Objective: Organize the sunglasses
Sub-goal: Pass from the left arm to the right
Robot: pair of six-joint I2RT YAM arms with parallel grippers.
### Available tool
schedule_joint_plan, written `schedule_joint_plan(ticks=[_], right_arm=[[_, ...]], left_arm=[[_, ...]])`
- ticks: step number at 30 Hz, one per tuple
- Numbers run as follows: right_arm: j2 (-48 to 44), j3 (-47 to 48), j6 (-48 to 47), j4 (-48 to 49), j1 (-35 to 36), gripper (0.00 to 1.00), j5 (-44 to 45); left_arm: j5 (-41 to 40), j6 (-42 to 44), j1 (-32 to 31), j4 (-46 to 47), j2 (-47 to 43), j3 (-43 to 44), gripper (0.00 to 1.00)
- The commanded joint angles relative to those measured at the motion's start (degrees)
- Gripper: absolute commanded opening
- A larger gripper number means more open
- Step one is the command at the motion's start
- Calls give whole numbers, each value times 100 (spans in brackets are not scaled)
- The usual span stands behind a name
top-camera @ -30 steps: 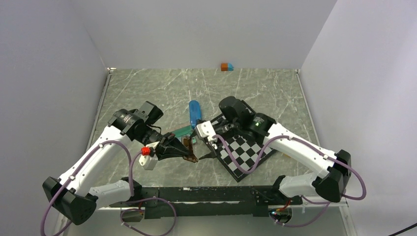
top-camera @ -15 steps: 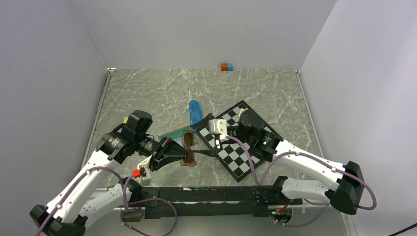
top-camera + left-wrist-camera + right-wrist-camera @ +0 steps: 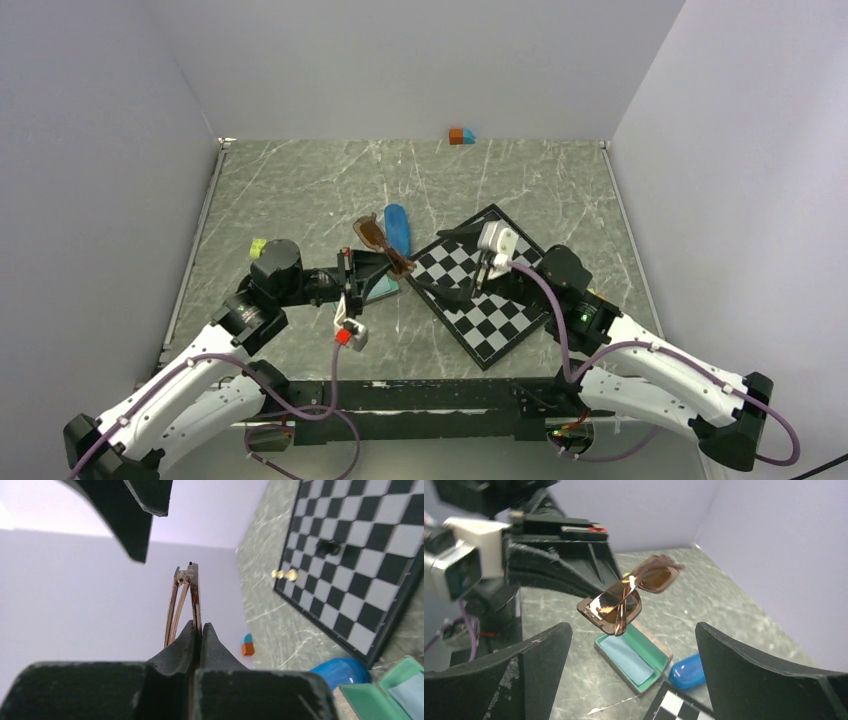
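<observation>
While the left gripper (image 3: 196, 630) has its jaws pinched on the folded brown sunglasses (image 3: 616, 602), held clear of the surface above the green case (image 3: 631, 657), their long axis lies crosswise ahead of the right gripper (image 3: 632, 627), jaws spread wide.

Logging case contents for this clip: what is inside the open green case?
A light-blue cloth lies in the green case; no glasses are in it. The brown sunglasses are clamped in the left gripper, held clear of the case. Anything under the cloth is hidden.
</observation>
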Motion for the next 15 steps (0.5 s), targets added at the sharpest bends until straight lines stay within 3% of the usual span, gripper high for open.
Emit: schedule_joint_plan(ticks=[1, 4, 7, 9, 10, 13, 15], right_arm=[[146, 270, 1704, 48, 12, 100, 1835], [527, 668, 3289, -419, 5, 100, 3062], [782, 714, 4398, -506, 3, 100, 3806], [791, 418, 4634, 166, 3, 100, 3854], [763, 200, 4726, 584, 3, 100, 3886], [663, -113, 4881, 1387, 3, 100, 4266], [660, -271, 4769, 1874, -1, 98, 4552]], left_arm=[[-1473, -1036, -224, 2726, 308, -447, 4], [-2691, -1596, -517, 4339, 996, -329, 4], [-4573, -1547, -925, 4622, 1923, 372, 0], [-5545, -1229, -1171, 4921, 2573, 724, 0], [-5860, -1090, -1264, 5602, 2908, 738, 0], [-6301, -513, -1426, 7574, 3754, 618, 0], [-6528, -117, -1591, 8136, 4180, 695, 0]])
